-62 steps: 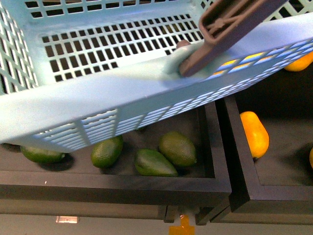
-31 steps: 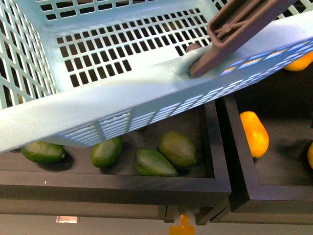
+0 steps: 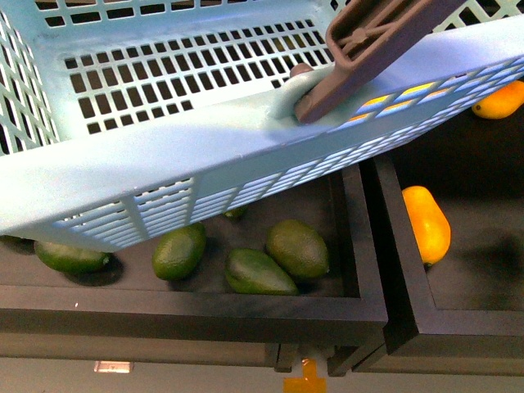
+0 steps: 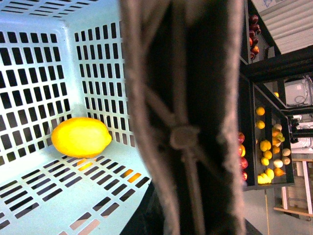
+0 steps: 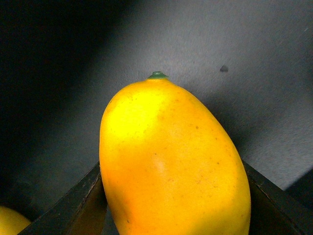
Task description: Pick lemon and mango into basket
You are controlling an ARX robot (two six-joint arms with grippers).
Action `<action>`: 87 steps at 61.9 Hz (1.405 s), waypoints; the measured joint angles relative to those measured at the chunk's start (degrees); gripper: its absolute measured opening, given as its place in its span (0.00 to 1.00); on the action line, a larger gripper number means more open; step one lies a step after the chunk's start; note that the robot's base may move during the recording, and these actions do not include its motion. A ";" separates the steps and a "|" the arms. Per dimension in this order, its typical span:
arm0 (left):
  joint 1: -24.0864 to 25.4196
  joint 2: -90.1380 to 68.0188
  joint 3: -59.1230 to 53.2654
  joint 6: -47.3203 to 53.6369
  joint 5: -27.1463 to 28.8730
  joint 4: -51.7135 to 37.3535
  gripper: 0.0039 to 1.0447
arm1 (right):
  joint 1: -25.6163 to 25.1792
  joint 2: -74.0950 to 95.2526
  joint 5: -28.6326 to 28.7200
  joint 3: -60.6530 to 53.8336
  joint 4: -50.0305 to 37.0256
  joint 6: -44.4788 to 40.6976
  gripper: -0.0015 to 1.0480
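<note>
The aqua basket [image 3: 164, 164] hangs tilted and close across the top of the front view, its brownish handle [image 3: 368, 41] at the upper right. My left gripper is shut on that handle [image 4: 186, 122], which blurs across the left wrist view and hides the fingers. The yellow lemon [image 4: 80, 137] lies inside the basket against a slotted wall. The yellow-orange mango [image 5: 171, 161] fills the right wrist view with a dark tray behind it. My right gripper is shut on it, its fingers out of sight. Neither gripper shows in the front view.
Several dark green fruits [image 3: 296, 248] lie in a black tray [image 3: 360, 311] under the basket. The tray to its right holds another long orange fruit [image 3: 427, 223], with one more [image 3: 499, 100] further back. Distant shelves of fruit [image 4: 266, 156] show in the left wrist view.
The basket has swung slightly, dropping and then rising back and shifting left. A yellow fruit at the right edge of the front view no longer shows.
</note>
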State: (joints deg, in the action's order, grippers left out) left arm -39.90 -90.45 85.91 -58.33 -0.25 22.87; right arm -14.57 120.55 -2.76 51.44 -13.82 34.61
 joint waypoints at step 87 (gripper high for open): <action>-0.02 0.00 0.00 -0.02 -0.20 0.00 0.04 | 35.43 -45.24 -6.43 3.37 5.35 -7.08 0.60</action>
State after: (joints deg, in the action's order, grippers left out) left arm -39.92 -90.45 85.91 -58.35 -0.45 22.87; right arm 20.86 75.31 -9.19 54.81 -8.47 27.53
